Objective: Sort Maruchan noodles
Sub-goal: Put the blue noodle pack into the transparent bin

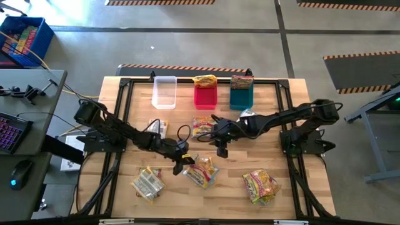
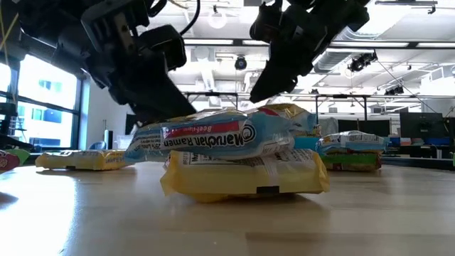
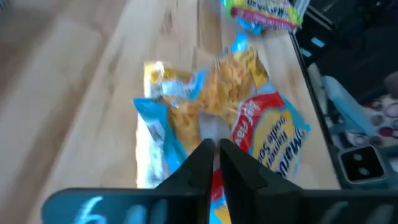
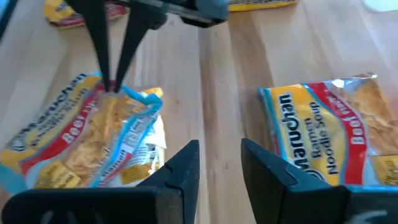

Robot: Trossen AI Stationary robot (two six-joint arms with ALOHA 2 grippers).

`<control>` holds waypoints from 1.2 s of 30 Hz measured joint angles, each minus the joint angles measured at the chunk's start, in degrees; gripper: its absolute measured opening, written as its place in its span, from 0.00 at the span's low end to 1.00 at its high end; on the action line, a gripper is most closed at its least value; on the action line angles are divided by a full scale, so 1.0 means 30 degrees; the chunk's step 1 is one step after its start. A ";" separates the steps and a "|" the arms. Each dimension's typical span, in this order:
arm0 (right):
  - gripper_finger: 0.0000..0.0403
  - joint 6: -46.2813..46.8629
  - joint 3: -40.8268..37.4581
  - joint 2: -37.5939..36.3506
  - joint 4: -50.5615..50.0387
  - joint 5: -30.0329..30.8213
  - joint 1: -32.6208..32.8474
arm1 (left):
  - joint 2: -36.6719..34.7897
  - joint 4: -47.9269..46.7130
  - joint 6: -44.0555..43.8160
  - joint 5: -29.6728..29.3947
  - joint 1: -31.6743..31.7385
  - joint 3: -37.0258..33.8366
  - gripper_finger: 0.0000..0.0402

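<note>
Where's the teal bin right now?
High view: the teal bin stands at the table's far edge, rightmost of three, beside the red bin.

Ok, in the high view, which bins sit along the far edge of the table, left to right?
Clear bin → red bin, with a yellow noodle packet standing in it → teal bin, with a reddish packet in it.

Left gripper (image 2: 167, 117) just over the blue-and-red Maruchan packet (image 2: 213, 135) atop a yellow packet (image 2: 245, 174), right gripper (image 2: 266, 89) hovering just beyond, more packets (image 2: 352, 151) behind.
</note>
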 joint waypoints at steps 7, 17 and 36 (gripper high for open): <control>0.25 0.0003 0.0000 0.0004 -0.0185 0.0233 0.0221 | 0.0000 -0.1588 -0.2921 0.0357 -0.0732 0.0000 0.22; 0.25 -0.0121 0.0000 0.0022 -0.0128 0.1106 0.1018 | -0.0007 -0.2043 -0.5343 -0.0733 -0.2025 -0.0007 0.39; 0.25 -0.0037 0.0000 0.0036 0.0254 0.1159 0.1593 | 0.1632 0.2292 -0.2751 -0.2983 -0.2076 -0.0007 0.06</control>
